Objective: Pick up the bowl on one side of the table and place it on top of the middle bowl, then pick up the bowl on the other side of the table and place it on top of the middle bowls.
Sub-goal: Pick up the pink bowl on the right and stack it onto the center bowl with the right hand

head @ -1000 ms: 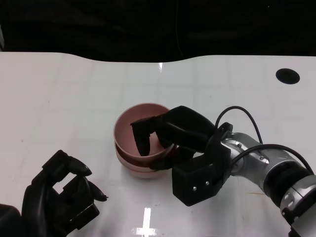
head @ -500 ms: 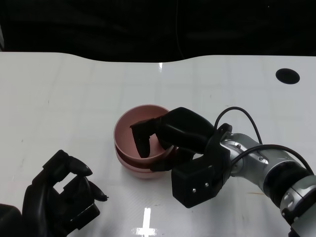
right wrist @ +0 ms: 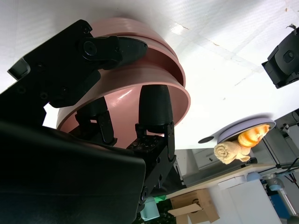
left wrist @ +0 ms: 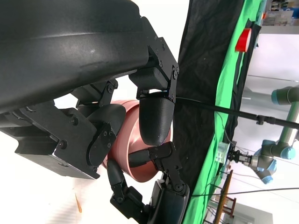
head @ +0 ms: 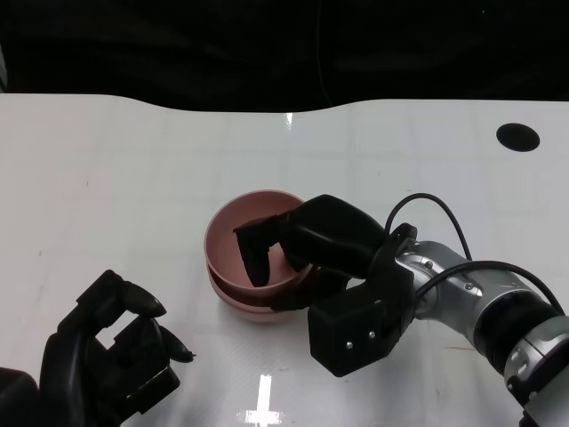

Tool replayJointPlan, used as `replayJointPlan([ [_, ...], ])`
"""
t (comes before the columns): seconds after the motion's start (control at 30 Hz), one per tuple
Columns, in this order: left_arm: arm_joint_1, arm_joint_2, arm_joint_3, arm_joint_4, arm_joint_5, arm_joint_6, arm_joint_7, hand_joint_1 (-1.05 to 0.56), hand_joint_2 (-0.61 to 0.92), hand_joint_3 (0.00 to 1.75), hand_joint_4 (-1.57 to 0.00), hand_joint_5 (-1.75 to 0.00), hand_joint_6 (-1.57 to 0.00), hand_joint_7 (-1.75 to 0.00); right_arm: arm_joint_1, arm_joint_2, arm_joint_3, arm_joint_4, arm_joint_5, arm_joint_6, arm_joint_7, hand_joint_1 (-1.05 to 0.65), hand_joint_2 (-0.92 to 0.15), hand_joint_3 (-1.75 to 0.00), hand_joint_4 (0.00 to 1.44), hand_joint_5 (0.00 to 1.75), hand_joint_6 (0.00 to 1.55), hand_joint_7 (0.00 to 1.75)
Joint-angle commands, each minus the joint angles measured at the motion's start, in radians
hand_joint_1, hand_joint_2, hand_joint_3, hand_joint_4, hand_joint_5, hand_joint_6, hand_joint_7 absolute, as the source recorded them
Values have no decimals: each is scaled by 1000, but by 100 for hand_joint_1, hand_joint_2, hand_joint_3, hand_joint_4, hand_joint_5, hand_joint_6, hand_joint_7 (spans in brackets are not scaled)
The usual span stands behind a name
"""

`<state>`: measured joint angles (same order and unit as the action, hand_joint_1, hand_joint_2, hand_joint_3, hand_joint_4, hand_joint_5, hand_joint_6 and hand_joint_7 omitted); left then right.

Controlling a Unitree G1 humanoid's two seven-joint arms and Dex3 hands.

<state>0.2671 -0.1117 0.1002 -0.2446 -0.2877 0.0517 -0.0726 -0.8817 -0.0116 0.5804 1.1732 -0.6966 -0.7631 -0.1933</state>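
Since a second ago the right hand [head: 307, 245] and its top pink bowl [head: 233, 245] have barely shifted, settling slightly lower. Top pink bowl nests on the lower pink bowls [head: 240, 301] at mid-table; no writing is legible. White glossy table [head: 107, 178] bears a black round hole [head: 517, 136]; darkness lies beyond. Right hand grips the bowl's rim, fingers inside and outside. Left hand [head: 111, 351] rests apart, fingers curled, holding nothing.
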Motion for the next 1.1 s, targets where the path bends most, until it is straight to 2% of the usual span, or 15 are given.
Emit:
replayJointPlan([
  [0.03,6,5,3,-6,1,-4,6,7,56,141,-81,-175,-65,-175,-6,-5,0,0,1,6,-8,-17,-74,-61,83,175,68,175],
  [0.2,4,8,3,-2,1,-7,1,8,56,142,-81,-175,-66,-175,-6,-12,15,2,-25,-1,-63,-16,-74,-62,85,175,70,175],
  [0.23,5,8,3,-2,2,-9,1,8,56,142,-81,-175,-66,-175,-9,-16,25,1,-41,4,-83,-22,-73,-60,82,175,72,158],
  [0.27,6,8,2,-2,5,-10,2,8,56,142,-81,-175,-65,-175,-13,-20,34,-1,-56,15,-96,-28,-74,-55,80,170,79,124],
  [0.3,6,8,2,-1,6,-11,2,8,55,142,-81,-175,-65,-175,-16,-24,40,-3,-67,25,-96,-36,-78,-46,82,147,84,94],
  [0.33,5,9,2,1,6,-13,1,8,55,142,-80,-175,-65,-175,-19,-27,45,-4,-74,37,-89,-45,-84,-34,85,107,88,59],
  [0.37,5,9,3,3,4,-14,-2,7,55,142,-80,-175,-65,-175,-24,-32,53,-6,-80,54,-64,-56,-89,-31,78,54,84,26],
  [0.4,5,9,4,2,0,-9,-2,7,55,142,-80,-175,-65,-175,-28,-36,63,-10,-89,71,-43,-63,-90,-33,62,28,73,14],
  [0.43,5,9,4,-1,-3,-4,-1,7,55,142,-79,-175,-64,-175,-30,-38,72,-14,-97,86,-31,-73,-91,-39,37,14,55,8],
  [0.47,6,9,5,-2,-4,-2,-1,6,56,142,-79,-175,-64,-175,-30,-38,78,-17,-102,100,-17,-84,-92,-48,15,6,34,3],
  [0.5,6,9,5,-3,-5,-1,-1,6,56,141,-79,-175,-64,-175,-29,-38,82,-19,-104,108,-10,-91,-92,-55,8,3,22,2],
  [0.57,7,8,4,-5,-8,1,-2,6,56,141,-78,-175,-64,-175,-27,-38,95,-22,-115,125,-12,-100,-92,-66,2,1,6,0],
  [0.6,7,8,4,-6,-8,2,-1,7,57,141,-78,-175,-63,-175,-25,-39,102,-25,-123,133,-20,-102,-92,-70,1,0,3,0],
  [0.73,7,7,1,-7,2,1,5,7,57,139,-77,-175,-64,-175,-22,-41,118,-38,-141,157,-39,-105,-92,-78,0,0,0,0],
  [1.1,5,1,1,-6,1,0,11,6,56,139,-78,-175,-64,-175,-17,-56,119,-64,-138,161,-40,-105,-92,-79,0,0,0,0],
])
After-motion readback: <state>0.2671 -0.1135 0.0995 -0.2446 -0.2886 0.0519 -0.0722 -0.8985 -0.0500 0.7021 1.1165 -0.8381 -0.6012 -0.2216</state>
